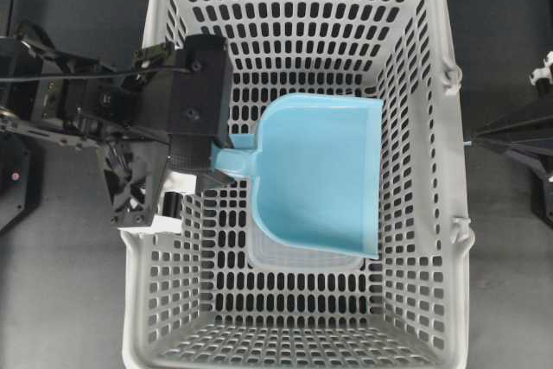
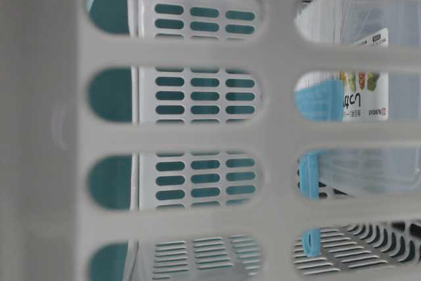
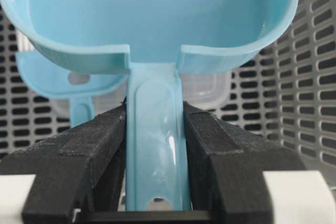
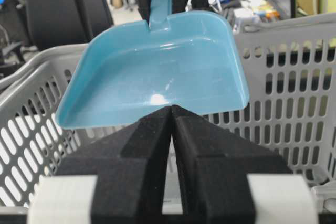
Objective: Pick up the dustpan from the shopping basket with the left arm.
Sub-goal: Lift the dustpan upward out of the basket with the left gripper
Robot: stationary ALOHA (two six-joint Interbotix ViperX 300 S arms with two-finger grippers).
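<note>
The light blue dustpan (image 1: 320,174) hangs inside the large light grey shopping basket (image 1: 441,213), raised off the floor with its pan toward the right wall. My left gripper (image 1: 226,160) is shut on the dustpan's narrow handle. In the left wrist view both black fingers press the handle (image 3: 155,150), and the gripper (image 3: 155,111) sits just below the pan (image 3: 157,14). My right gripper (image 4: 171,109) is shut and empty outside the basket's right wall (image 4: 294,77), facing the raised pan (image 4: 157,72). The right arm (image 1: 518,136) shows at the overhead view's right edge.
A clear plastic container (image 1: 302,257) lies on the basket floor under the pan and also shows in the left wrist view (image 3: 210,85). A second light blue shape (image 3: 68,74) sits below the pan; I cannot tell what it is. The basket walls (image 3: 315,103) surround the dustpan.
</note>
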